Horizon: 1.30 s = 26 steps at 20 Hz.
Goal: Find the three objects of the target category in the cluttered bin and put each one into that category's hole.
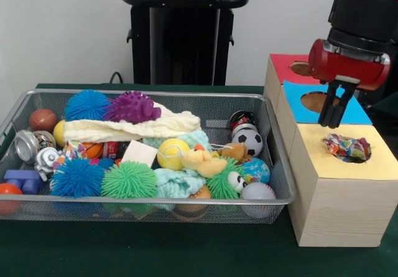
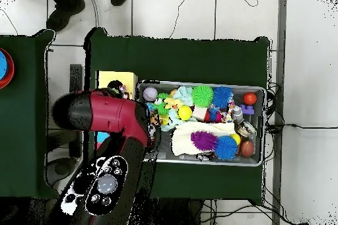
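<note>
The wire-mesh bin point(image 1: 18, 112) holds a heap of toys; it also shows in the overhead view point(image 2: 259, 160). One white fabric piece with coloured dots point(image 1: 347, 147) sits bunched in the round hole of the yellow-topped box point(image 1: 323, 159), partly sticking out. My gripper point(image 1: 329, 124) hangs just above and behind that hole, over the blue-topped box point(image 1: 354, 112), closed and empty. Another dotted piece point(image 1: 73, 148) seems to lie at the bin's left, half buried. In the overhead view my arm point(image 2: 109, 120) hides the gripper and most of the boxes; only part of the yellow top point(image 2: 113, 78) shows.
A red-topped box point(image 1: 283, 65) stands behind the blue one. The bin holds spiky balls point(image 1: 129, 178), a cream waffle cloth point(image 1: 130, 129), a mint-green cloth point(image 1: 177, 182), a soccer ball point(image 1: 251, 141) and a yellow ball point(image 1: 171, 153). A person's feet point(image 2: 66, 8) show at the overhead view's top.
</note>
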Tool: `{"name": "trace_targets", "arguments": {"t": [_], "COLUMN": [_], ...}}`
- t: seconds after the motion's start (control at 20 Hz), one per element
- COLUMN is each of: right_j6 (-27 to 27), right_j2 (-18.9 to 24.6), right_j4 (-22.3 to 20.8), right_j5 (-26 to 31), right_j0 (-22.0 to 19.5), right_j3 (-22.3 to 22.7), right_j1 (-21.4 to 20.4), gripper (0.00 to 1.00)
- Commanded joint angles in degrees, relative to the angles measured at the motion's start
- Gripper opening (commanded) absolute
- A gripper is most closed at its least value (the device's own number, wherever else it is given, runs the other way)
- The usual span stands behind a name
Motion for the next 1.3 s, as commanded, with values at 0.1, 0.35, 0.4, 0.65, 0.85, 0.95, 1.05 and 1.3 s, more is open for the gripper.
{"name": "trace_targets", "arguments": {"t": [0.1,0.35,0.4,0.65,0.85,0.95,1.05,1.3], "right_j6": [8.89,8.17,8.1,8.76,9.15,9.27,9.41,10.39], "right_j2": [9.44,13.55,14.37,15.24,15.42,15.33,15.12,15.29], "right_j4": [-1.05,-0.67,-0.72,-0.86,-0.97,-1.1,-1.29,-0.34], "right_j5": [-6.56,-11.06,-11.74,-11.55,-11.27,-11.32,-11.5,-9.65], "right_j0": [-3.25,-5.66,-6.14,-6.54,-6.68,-6.74,-6.72,-6.49], "right_j3": [6.3,7.74,8.06,7.86,7.61,7.72,7.77,7.47], "right_j1": [3.67,3.19,2.95,2.42,2.56,2.61,2.71,3.17], "gripper": [0.0,0.0,0.0,0.0,0.0,0.0,0.0,0.0]}}
